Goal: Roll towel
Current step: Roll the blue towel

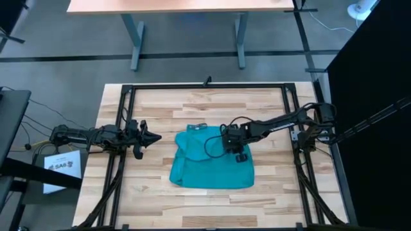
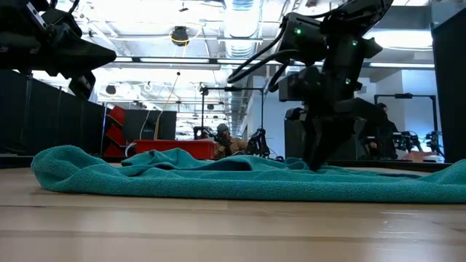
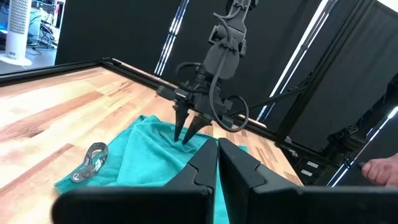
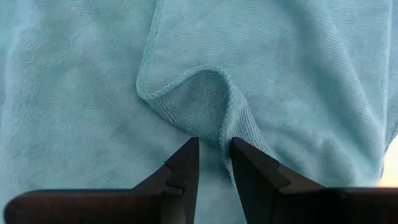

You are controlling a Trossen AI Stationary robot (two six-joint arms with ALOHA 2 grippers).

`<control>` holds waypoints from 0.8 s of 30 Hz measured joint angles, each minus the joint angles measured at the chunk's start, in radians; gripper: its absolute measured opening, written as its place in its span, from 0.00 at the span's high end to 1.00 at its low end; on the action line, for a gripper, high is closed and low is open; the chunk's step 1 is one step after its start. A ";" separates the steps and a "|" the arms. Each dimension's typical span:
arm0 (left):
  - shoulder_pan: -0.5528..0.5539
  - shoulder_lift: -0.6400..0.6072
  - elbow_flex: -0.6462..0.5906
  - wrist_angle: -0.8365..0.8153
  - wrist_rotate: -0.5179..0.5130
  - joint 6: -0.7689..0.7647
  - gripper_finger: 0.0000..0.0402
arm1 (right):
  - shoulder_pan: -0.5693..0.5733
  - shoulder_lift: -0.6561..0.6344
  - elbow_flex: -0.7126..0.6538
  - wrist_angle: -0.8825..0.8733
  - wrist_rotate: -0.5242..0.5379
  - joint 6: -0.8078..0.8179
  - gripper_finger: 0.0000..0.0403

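The teal towel point(image 1: 212, 159) lies crumpled and partly folded on the middle of the wooden table, its grey tag point(image 1: 198, 126) at the far edge. The tag also shows in the left wrist view point(image 3: 92, 163). My right gripper point(image 1: 235, 149) stands over the towel's right half, pointing down, part open around a raised fold of it point(image 4: 214, 146). My left gripper point(image 1: 156, 136) hovers shut and empty left of the towel, above the table, pointing at the towel point(image 3: 218, 163). My right gripper has a small raised fold of the towel with a hemmed edge point(image 4: 225, 127) between its two fingertips. The fingers come from above, pointing down. The rest of the towel lies slack on the table point(image 2: 218, 182).
A black frame point(image 1: 205, 86) runs around the tabletop, with rails along the left and right sides. Bare wood lies near and far of the towel. A hand point(image 3: 380, 170) shows beyond the table's right side. A person point(image 2: 223, 140) sits in the room behind.
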 joint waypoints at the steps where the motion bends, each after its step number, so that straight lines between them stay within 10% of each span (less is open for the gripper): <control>1: 0.000 0.000 0.000 0.000 0.000 0.002 1.00 | 0.000 0.000 0.000 0.001 0.008 0.001 0.80; 17: 0.000 0.005 -0.001 0.018 -0.003 0.010 1.00 | -0.041 -0.041 0.000 -0.053 0.038 0.079 1.00; 24: 0.016 0.250 0.177 -0.147 -0.079 0.117 0.99 | -0.045 -0.105 0.000 -0.077 0.037 0.091 1.00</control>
